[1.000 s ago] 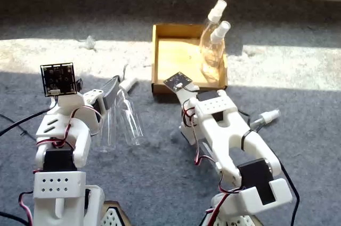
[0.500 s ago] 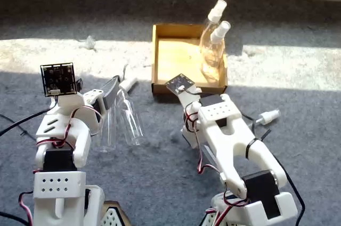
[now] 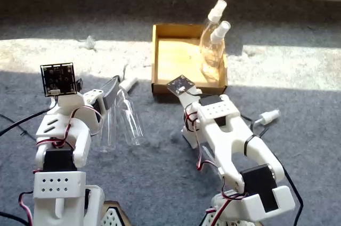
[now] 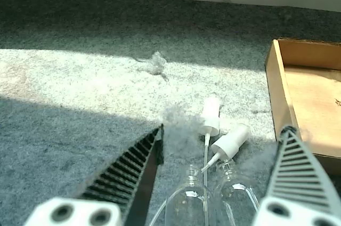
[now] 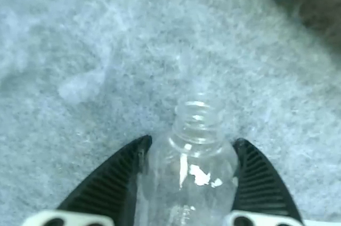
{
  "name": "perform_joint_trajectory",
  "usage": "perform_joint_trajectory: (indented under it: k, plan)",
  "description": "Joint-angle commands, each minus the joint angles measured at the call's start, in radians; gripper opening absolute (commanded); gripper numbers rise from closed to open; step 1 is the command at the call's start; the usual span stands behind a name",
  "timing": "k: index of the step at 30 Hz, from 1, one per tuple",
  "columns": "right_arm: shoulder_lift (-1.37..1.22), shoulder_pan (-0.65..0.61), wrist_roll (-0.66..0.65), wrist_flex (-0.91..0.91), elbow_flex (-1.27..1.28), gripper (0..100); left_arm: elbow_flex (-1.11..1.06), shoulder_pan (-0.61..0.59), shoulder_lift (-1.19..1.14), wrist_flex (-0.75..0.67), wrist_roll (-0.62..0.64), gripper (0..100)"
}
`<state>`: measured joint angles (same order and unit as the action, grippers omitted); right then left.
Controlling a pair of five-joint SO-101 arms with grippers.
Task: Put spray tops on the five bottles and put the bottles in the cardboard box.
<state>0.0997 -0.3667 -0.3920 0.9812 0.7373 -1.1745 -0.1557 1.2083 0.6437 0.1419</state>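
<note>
High view: two capped bottles (image 3: 212,50) stand in cardboard box (image 3: 176,58), upper centre. Mid-frame, right gripper (image 5: 192,142) clamps uncapped bottle (image 5: 187,172); left gripper (image 4: 224,128) gapes wide over two open bottles (image 3: 122,122), left. Three cappings apparently remain.

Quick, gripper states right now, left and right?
Left gripper: open, empty.
Right gripper: closed on an uncapped bottle.
</note>
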Motion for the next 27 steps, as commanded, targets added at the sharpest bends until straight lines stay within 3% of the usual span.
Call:
perform_joint_trajectory:
  k: [1,5,7,13,17,24,27]
  plan:
    - [0.012,-0.007,0.0,-0.005,-0.007,8.4,0.01,0.015,-0.004,-0.02,0.006,30]
    - [0.025,0.001,0.075,-0.002,-0.008,0.1,0.019,0.007,-0.004,-0.02,0.006,30]
    - [0.082,0.021,0.104,-0.002,-0.01,0.5,0.033,0.002,-0.005,-0.018,0.006,30]
    - [0.464,0.058,0.199,-0.021,-0.002,0.4,0.151,-0.081,-0.087,0.06,0.003,30]
    - [0.771,0.065,0.247,-0.151,0.15,0.4,0.361,-0.084,-0.369,0.198,-0.005,30]
    - [1.283,0.065,0.245,-0.469,0.63,0.4,0.862,-0.065,-0.883,0.476,-0.264,30]
    - [1.443,0.068,0.245,-0.516,0.797,0.4,1.122,-0.065,-1.099,0.6,-0.288,30]
